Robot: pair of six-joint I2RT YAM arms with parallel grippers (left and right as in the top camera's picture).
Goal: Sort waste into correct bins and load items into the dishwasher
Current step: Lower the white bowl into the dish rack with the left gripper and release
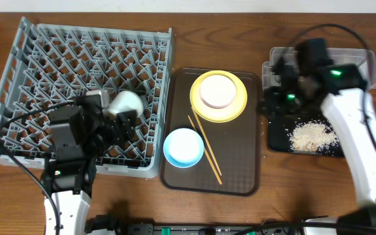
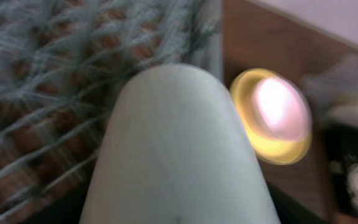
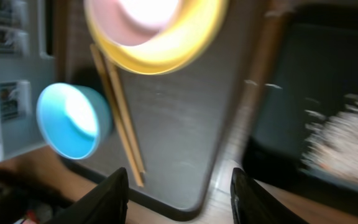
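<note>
My left gripper (image 1: 117, 112) is shut on a small white cup (image 1: 126, 102), held over the right side of the grey dish rack (image 1: 44, 59). The cup (image 2: 179, 155) fills the left wrist view and hides the fingers. My right gripper (image 3: 179, 178) is open and empty, hovering (image 1: 281, 98) at the left edge of the black tray (image 1: 278, 142), which holds whitish rice scraps (image 1: 311, 136). A yellow plate (image 1: 237, 111) carries a white-beige bowl (image 1: 217, 91). A light blue bowl (image 1: 184, 147) and two chopsticks (image 1: 206, 147) lie nearby.
The plate, blue bowl and chopsticks sit on a brown serving tray (image 1: 240, 166) between the rack and the black tray. A clear tub (image 1: 365, 65) stands at the back right, largely covered by my right arm. Cables trail near both arms.
</note>
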